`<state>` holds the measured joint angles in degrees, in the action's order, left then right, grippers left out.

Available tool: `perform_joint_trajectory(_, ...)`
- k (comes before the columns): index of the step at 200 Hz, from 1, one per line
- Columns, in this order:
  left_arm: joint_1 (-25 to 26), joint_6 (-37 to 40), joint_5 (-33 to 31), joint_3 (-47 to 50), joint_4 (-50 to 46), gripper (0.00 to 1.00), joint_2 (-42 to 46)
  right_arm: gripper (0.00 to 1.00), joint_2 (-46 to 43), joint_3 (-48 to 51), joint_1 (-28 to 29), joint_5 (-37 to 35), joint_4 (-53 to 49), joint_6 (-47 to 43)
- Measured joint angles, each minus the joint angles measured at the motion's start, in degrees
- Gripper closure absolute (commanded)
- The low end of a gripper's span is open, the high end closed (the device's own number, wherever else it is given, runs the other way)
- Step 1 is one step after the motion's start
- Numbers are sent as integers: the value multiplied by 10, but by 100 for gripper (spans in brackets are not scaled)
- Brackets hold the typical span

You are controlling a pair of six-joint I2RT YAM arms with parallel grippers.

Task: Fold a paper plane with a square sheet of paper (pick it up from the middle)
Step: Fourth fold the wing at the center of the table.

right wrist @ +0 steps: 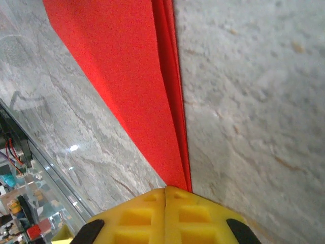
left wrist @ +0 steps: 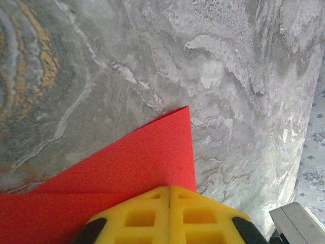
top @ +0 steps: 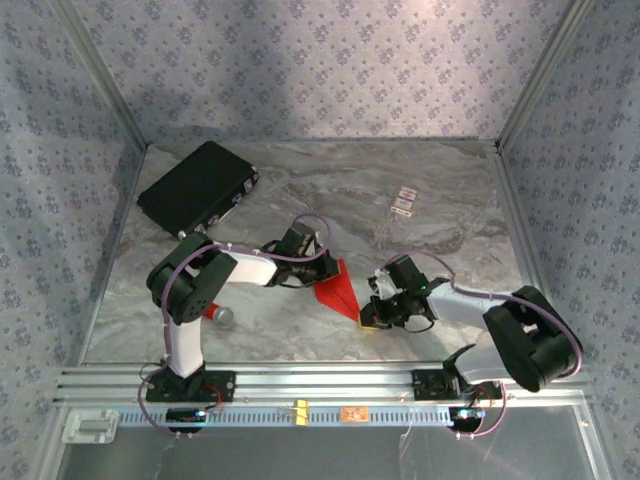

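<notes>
Creasing is the step I judge to be in hand. At the left, the black case (top: 198, 187) sits far back on the surface (top: 450, 260) and a small red cylinder (top: 217, 315) lies beside the left arm, both well apart from the work. The left end effector (left wrist: 168, 190) has its yellow fingers closed together over one end of the red paper (top: 338, 290); I cannot tell whether it pinches or only presses down. The paper lies mid-surface between the arms, already folded to a pointed wedge. The right end effector (right wrist: 165, 190) is closed at the narrow tip, and the layered edge runs into its seam, so I read it as pinched. The next move calls for one side to hold firm while the other runs gently along the fold, since thin paper skews or tears.
</notes>
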<state>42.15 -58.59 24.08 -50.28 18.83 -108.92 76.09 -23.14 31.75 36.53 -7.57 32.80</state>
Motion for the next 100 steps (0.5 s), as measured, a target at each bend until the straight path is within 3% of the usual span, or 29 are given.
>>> perform_joint_trajectory(32,-2,0,0,0,0,94,0,73,-84,20,-1,-31,-11,47)
perform_joint_trajectory(57,-3,-1,0,0,0,94,0,71,-109,17,-4,-42,-12,75)
perform_joint_trajectory(100,-4,-13,0,0,1,94,0,68,-77,17,-5,-37,-13,106)
